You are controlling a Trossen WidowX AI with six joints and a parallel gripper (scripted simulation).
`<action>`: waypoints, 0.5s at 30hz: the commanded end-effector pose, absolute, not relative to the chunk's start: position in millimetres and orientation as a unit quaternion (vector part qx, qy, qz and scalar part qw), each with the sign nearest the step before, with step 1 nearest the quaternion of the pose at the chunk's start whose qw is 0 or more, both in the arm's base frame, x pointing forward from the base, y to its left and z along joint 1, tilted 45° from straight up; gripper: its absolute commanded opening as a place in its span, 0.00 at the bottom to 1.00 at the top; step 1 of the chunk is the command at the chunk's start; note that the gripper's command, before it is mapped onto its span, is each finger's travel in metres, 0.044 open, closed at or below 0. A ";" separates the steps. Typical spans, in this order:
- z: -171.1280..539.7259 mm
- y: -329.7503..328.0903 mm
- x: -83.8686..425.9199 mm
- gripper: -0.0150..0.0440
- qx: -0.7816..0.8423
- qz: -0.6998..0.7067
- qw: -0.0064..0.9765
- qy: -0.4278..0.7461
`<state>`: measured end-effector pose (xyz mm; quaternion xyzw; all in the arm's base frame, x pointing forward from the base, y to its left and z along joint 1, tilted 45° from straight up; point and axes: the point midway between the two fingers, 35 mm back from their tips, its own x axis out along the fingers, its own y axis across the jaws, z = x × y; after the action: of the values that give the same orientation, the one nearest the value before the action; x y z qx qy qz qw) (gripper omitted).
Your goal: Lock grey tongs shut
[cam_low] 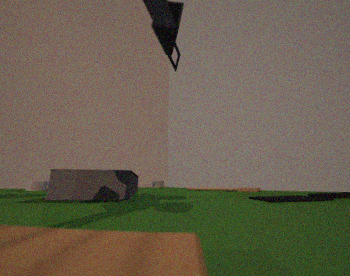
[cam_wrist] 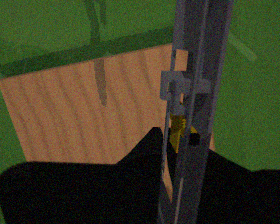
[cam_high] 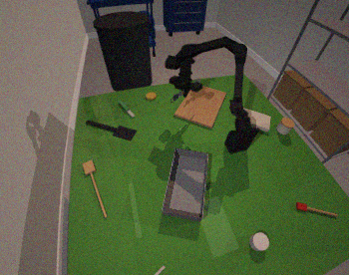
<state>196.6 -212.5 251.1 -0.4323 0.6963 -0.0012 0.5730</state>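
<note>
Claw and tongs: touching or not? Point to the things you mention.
Touching. The wrist view shows it: the tongs (cam_high: 176,96) (cam_low: 176,68) (cam_wrist: 199,100) run between the fingers of the claw (cam_high: 184,93) (cam_low: 169,50) (cam_wrist: 162,135), which is shut on them.

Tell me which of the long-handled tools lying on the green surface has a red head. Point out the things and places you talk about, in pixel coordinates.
The short one (cam_high: 317,211) on the far side of the roasting tin (cam_high: 167,191) (cam_low: 81,185) from the black spatula (cam_high: 125,133) (cam_low: 291,199); its handle is tan, its head red.

Top: high, far, facing down; exterior: low beside board; wrist: close above board; all share board (cam_high: 202,107) (cam_low: 96,255) (cam_wrist: 86,115).
</note>
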 end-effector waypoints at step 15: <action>282.0 -228.0 116.5 0.00 -0.519 0.061 0.509 0.684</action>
<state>130.4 -228.6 277.7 -0.5018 0.6870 0.0502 0.5232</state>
